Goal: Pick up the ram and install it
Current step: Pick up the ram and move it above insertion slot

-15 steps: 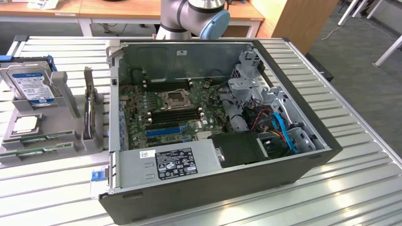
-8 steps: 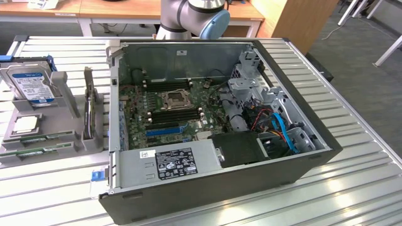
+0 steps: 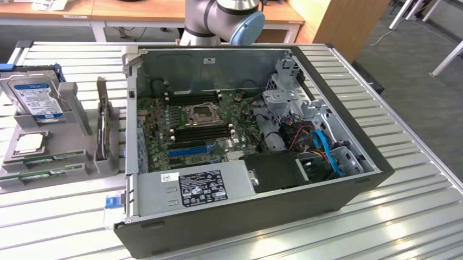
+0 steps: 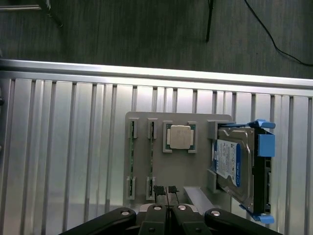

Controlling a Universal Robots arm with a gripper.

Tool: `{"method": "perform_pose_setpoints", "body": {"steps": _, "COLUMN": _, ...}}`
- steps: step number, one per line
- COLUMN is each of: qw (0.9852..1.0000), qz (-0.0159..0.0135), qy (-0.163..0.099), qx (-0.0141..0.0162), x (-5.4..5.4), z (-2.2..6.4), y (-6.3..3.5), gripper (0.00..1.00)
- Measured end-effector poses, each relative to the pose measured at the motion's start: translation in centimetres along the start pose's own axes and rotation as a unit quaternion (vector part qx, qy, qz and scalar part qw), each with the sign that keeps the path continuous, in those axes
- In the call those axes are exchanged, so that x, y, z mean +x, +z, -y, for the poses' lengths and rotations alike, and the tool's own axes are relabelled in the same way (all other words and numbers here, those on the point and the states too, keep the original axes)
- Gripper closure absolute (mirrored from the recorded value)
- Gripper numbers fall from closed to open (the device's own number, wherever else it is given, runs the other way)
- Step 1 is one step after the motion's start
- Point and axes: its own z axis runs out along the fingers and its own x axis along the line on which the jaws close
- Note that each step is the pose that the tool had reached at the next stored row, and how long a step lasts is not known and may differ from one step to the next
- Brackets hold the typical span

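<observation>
Right up close, the gripper [image 4: 165,190] has its two black ridged fingers [image 4: 158,189] pressed tight together, nothing between them. Well below those fingertips sits the near end of a ram stick [image 4: 151,156], standing on its edge in the slots of a grey holder [image 4: 195,166] and running straight away from the tips. One slot further out to the same side, a second ram stick [image 4: 132,156] stands parallel to it, so both are parked in the holder. Ahead of the fingers and a little to the other side lies the square silver processor [image 4: 179,136], flat in its recess. Further out on that side a hard drive [image 4: 230,161] with blue rails leans in its cradle. All of this rests on the ribbed metal table [image 4: 73,147]. Well away from the fingers, on the exterior view's right of the holder, the open computer case [image 3: 239,227] shows its green motherboard [image 3: 195,127], with the arm [image 3: 220,19] rising behind it.
</observation>
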Motion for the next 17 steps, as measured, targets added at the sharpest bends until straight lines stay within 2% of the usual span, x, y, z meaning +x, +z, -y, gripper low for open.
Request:
{"method": "perform_pose_setpoints", "body": {"steps": 7, "qw": 1.0000, "qz": 0.0000, "qy": 0.000, "qx": 0.0000, "x": 0.00, "z": 0.00, "y": 0.00, "gripper": 0.89}}
{"method": "perform_pose_setpoints", "body": {"steps": 8, "qw": 1.0000, "qz": 0.0000, "qy": 0.000, "qx": 0.0000, "x": 0.00, "z": 0.00, "y": 0.00, "gripper": 0.84}}
{"method": "perform_pose_setpoints", "body": {"steps": 10, "qw": 1.0000, "qz": 0.0000, "qy": 0.000, "qx": 0.0000, "x": 0.00, "z": 0.00, "y": 0.00, "gripper": 0.84}}
{"method": "perform_pose_setpoints", "body": {"steps": 11, "qw": 1.0000, "qz": 0.0000, "qy": 0.000, "qx": 0.0000, "x": 0.00, "z": 0.00, "y": 0.00, "gripper": 0.76}}
{"method": "perform_pose_setpoints", "body": {"steps": 17, "qw": 1.0000, "qz": 0.0000, "qy": 0.000, "qx": 0.0000, "x": 0.00, "z": 0.00, "y": 0.00, "gripper": 0.76}}
